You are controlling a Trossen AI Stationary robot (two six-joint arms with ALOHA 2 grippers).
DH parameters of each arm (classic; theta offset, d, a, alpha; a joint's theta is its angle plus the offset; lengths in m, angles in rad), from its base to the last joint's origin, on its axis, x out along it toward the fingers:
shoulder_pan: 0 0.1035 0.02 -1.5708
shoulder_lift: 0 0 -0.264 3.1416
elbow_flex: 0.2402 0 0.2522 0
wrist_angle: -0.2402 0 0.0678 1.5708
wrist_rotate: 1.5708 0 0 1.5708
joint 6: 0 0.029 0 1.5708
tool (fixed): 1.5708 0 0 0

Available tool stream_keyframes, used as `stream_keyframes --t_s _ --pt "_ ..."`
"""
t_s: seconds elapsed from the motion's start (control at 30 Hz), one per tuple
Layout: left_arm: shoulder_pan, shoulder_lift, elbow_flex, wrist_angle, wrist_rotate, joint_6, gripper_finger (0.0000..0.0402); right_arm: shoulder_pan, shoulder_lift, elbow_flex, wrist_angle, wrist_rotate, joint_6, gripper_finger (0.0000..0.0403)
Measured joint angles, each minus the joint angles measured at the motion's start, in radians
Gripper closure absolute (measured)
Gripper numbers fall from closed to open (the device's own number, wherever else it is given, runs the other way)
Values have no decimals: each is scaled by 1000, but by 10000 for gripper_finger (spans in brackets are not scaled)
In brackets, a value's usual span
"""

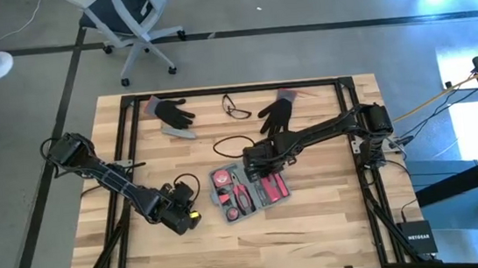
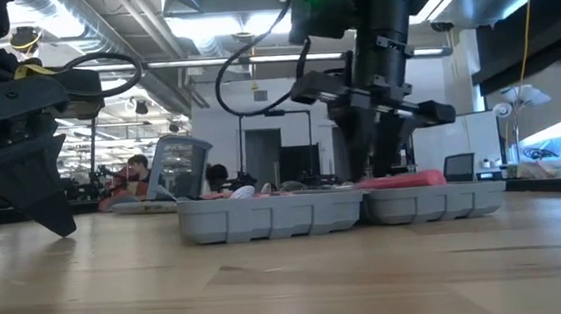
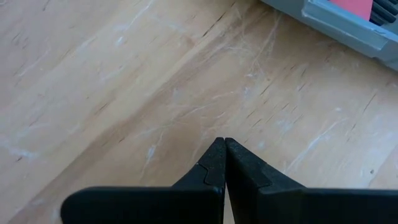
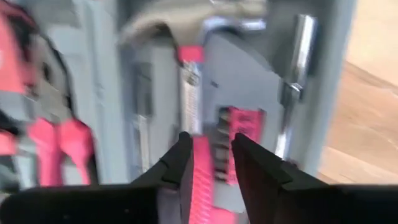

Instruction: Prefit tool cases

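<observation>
The blue-grey tool case (image 1: pixel 249 188) lies open and flat on the wooden table's middle, with pink-handled tools in its recesses; it also shows in the low view (image 2: pixel 345 210). My right gripper (image 4: pixel 211 152) points down over the case's far right part. It is open, with one finger on either side of the pink handle (image 4: pixel 202 180) of a hammer that lies in its recess. My left gripper (image 1: pixel 186 218) is shut, low over bare wood to the left of the case, whose corner (image 3: pixel 336 18) shows in its wrist view. My right gripper comes from above, its fingers across the hammer's handle (image 4: pixel 200 163) just below the metal neck. One fingertip (image 4: pixel 181 155) lies close against the handle, and a gap shows at the other. Whether it touches, I cannot tell. The hammer lies in the case.
Two black gloves (image 1: pixel 174 112) (image 1: pixel 277 113), a pair of glasses (image 1: pixel 236 108) and a slim grey bar (image 1: pixel 182 132) lie on the table's far half. A black frame (image 1: pixel 128 127) runs around the table top. Bare wood lies near the front edge.
</observation>
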Motion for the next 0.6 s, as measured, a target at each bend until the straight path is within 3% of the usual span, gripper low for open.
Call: stream_keyframes --t_s 0.17,0.3,0.6 --pt "0 0 0 0 0 1 401 1 -8 1 -11 2 -44 332" --pt "0 0 0 0 0 1 401 1 -23 1 11 24 -127 391" --pt "0 0 0 1 0 -3 401 15 -22 0 -22 88 -149 402"
